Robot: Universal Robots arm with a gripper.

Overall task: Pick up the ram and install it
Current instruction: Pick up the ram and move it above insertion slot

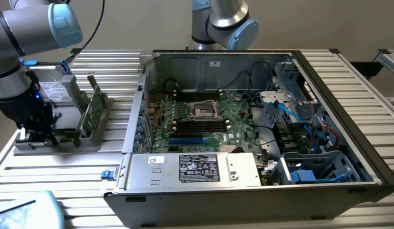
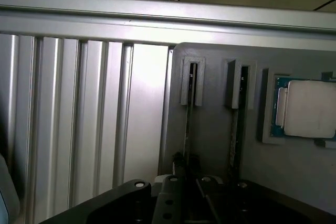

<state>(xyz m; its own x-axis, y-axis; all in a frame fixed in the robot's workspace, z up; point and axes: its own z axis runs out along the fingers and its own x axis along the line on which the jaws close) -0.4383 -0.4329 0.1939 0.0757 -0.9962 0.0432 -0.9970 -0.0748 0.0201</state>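
Gripper (image 1: 36,137) was down low over the grey holder (image 1: 90,139), at its end toward the exterior view's left. Open or closed? Closed. The ram (image 1: 88,114) stood on edge in that same holder, dark, between the gripper's fingers. From the wrist view it ran edge-on in its slot, with a second stick (image 2: 237,129) in the next slot and a silver chip (image 2: 310,108) in a pocket beside that. The open computer case (image 1: 145,90) sat just beside the holder on the slatted table (image 1: 57,174), its motherboard (image 1: 238,129) exposed.
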